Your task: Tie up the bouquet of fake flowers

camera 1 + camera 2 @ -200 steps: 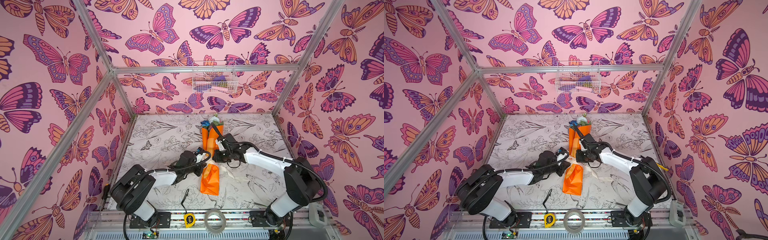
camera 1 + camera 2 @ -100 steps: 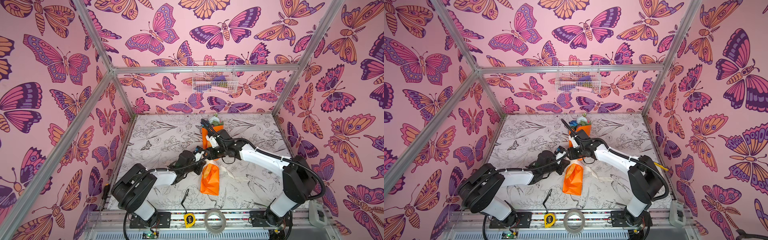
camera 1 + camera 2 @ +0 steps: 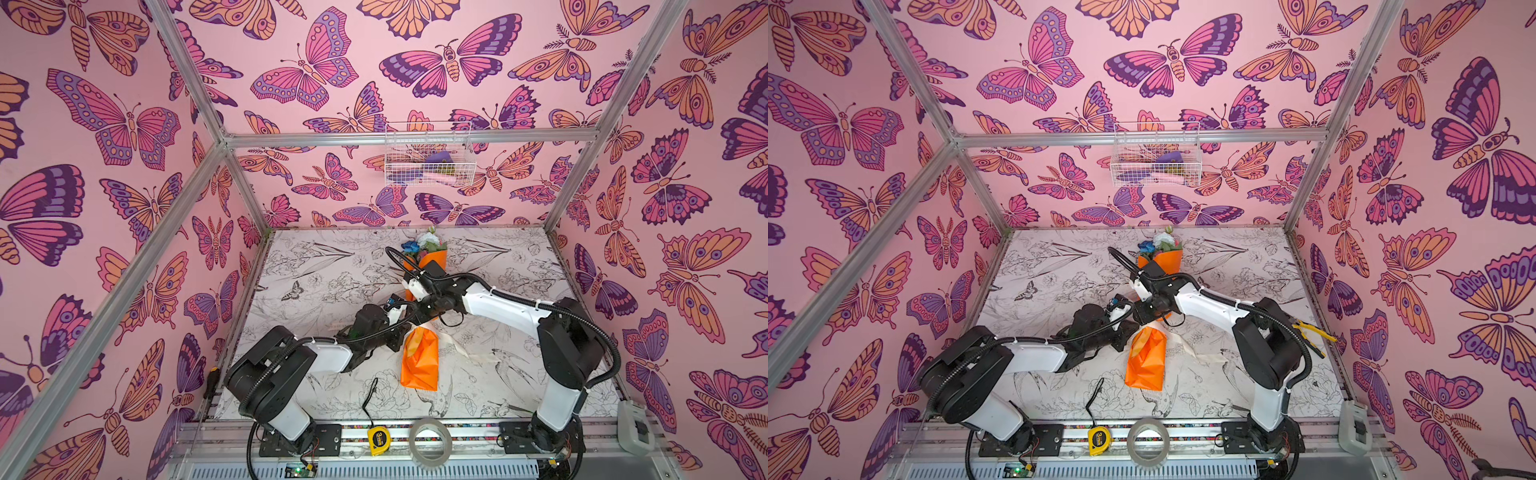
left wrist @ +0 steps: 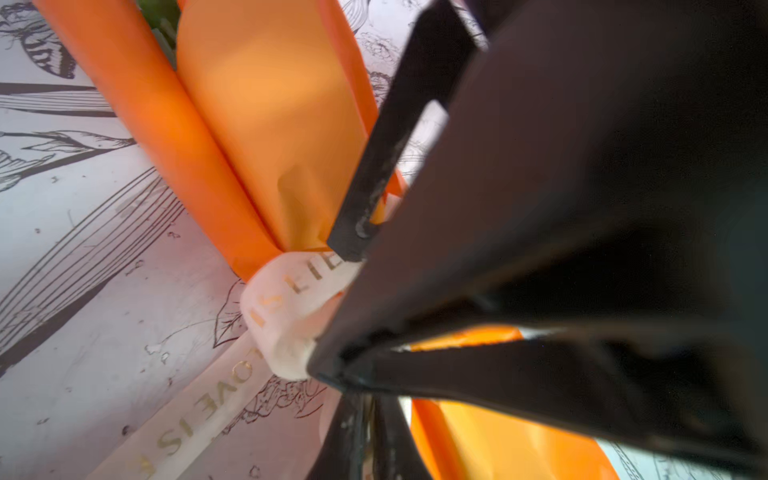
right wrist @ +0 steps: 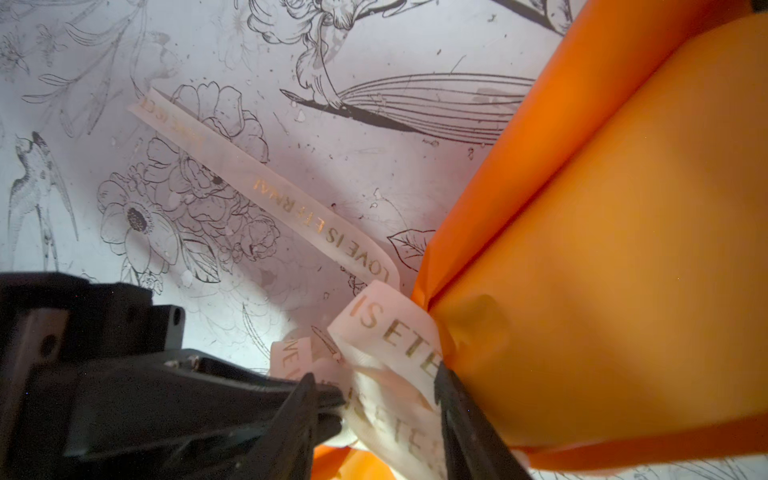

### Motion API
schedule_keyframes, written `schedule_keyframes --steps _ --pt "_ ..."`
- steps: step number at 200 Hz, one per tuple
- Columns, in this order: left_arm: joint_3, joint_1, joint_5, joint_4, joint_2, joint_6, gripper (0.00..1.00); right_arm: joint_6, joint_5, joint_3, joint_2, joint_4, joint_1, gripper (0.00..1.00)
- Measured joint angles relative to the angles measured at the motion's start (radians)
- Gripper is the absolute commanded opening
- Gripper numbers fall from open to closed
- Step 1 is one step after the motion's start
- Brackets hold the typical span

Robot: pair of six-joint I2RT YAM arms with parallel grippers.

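One ribbon turn at the waist, no bow yet

Bouquet is laid flat at table ctr, blooms toward the back wall. Cream ribbon is seen wrapped round the pinched waist of the orange wrap, w/ one tail left flat on the table. No finished knot or bow can be made out; tightening and tying are judged outstanding. Left gripper is pressed together on the ribbon loop just beside the wrap. Right gripper is partly spread, w/ the loop btwn its fingers and nothing pinched.
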Motion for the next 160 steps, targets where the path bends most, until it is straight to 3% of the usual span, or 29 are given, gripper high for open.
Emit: schedule_keyframes --steps 31,83,121,160 --pt "-0.04 -0.001 0.011 0.015 -0.034 -0.028 0.27 -0.007 0.034 0.001 0.0 0.015 0.008 0.42" --pt "-0.081 0.0 -0.098 -0.095 -0.277 -0.122 0.48 -0.007 0.058 -0.057 -0.025 0.066 0.01 0.4" --pt "-0.053 0.034 -0.189 -0.206 -0.335 -0.259 0.5 -0.007 0.066 -0.074 -0.036 0.085 0.012 0.4" --pt "-0.028 0.114 -0.161 -0.22 -0.259 -0.416 0.54 -0.01 0.081 -0.079 -0.049 0.093 0.023 0.4"
